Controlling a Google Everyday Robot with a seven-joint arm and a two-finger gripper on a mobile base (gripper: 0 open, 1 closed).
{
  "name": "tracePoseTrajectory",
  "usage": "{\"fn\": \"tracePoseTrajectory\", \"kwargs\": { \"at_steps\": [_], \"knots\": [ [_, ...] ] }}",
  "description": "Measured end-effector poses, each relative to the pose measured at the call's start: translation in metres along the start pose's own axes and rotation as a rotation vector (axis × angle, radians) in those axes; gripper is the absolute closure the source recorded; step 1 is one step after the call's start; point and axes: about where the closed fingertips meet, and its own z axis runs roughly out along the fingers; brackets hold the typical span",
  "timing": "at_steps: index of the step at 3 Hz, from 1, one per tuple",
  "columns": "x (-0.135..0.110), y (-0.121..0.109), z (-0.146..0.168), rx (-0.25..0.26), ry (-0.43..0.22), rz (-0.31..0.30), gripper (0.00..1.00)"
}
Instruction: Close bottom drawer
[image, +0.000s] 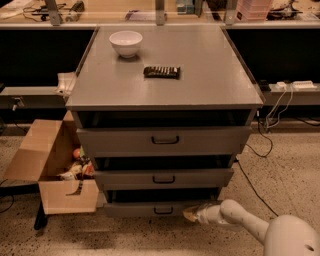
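Observation:
The grey cabinet (165, 75) has three drawers, all standing slightly out. The bottom drawer (150, 209) is the lowest, with a slim flat front and a small dark bar handle (163, 210). It sticks out a short way, with a dark gap above its front. My gripper (190, 214) reaches in from the lower right on a white arm (240, 222). Its tip touches the drawer front just right of the handle.
A white bowl (125, 43) and a dark flat bar (161, 72) lie on the cabinet top. An open cardboard box (55, 165) with items stands on the floor at the left. Cables (270, 120) and a power strip (292, 85) are at the right. The floor is speckled.

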Motion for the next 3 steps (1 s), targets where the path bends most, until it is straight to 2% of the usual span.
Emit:
{"fn": "tracePoseTrajectory", "kwargs": {
  "at_steps": [1, 3],
  "knots": [
    [-0.0110, -0.0098, 0.0089, 0.012, -0.020, -0.020, 1.00],
    [-0.0166, -0.0126, 0.0121, 0.014, -0.035, -0.030, 1.00]
  ]
}}
